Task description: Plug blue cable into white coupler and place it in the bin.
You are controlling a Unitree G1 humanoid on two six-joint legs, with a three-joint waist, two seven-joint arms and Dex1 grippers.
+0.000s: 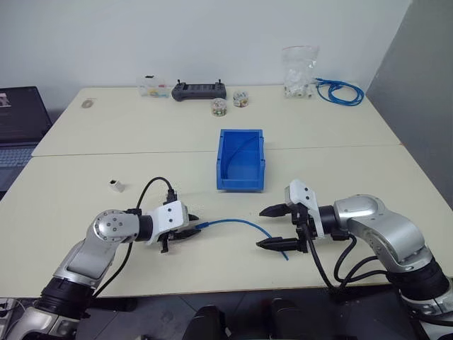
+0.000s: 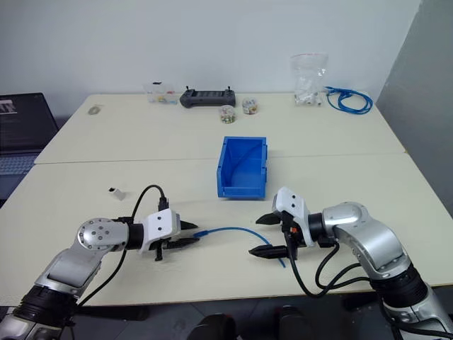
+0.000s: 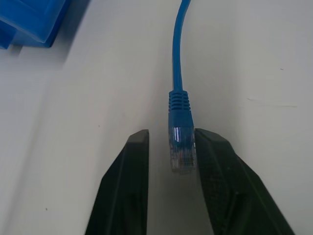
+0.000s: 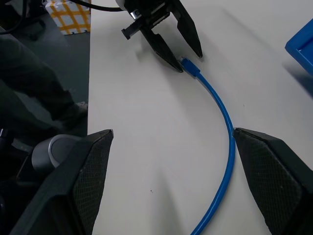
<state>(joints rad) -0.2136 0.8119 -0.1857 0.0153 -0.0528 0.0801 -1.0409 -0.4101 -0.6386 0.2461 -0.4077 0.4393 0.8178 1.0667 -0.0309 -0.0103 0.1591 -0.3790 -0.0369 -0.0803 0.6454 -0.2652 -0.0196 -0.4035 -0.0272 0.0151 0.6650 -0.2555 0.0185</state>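
The blue cable (image 1: 237, 221) lies in an arc on the table between my two grippers. My left gripper (image 1: 192, 230) has its fingers drawn in around the clear plug (image 3: 181, 147) at the cable's left end; one finger (image 3: 220, 181) presses the plug and a clear gap shows at the other. My right gripper (image 1: 260, 227) stands wide open at the cable's other end, nothing between its fingers. The white coupler (image 1: 117, 185) sits alone on the table to the left, apart from both grippers. Behind the cable stands the bin (image 1: 241, 182).
Along the table's far edge sit a coiled blue cable bundle (image 1: 340, 92), a clear bag of white parts (image 1: 299, 71), a black controller (image 1: 199, 90), two small jars (image 1: 219, 106) and a clear box (image 1: 152, 86). A laptop (image 1: 21, 117) is off the left side.
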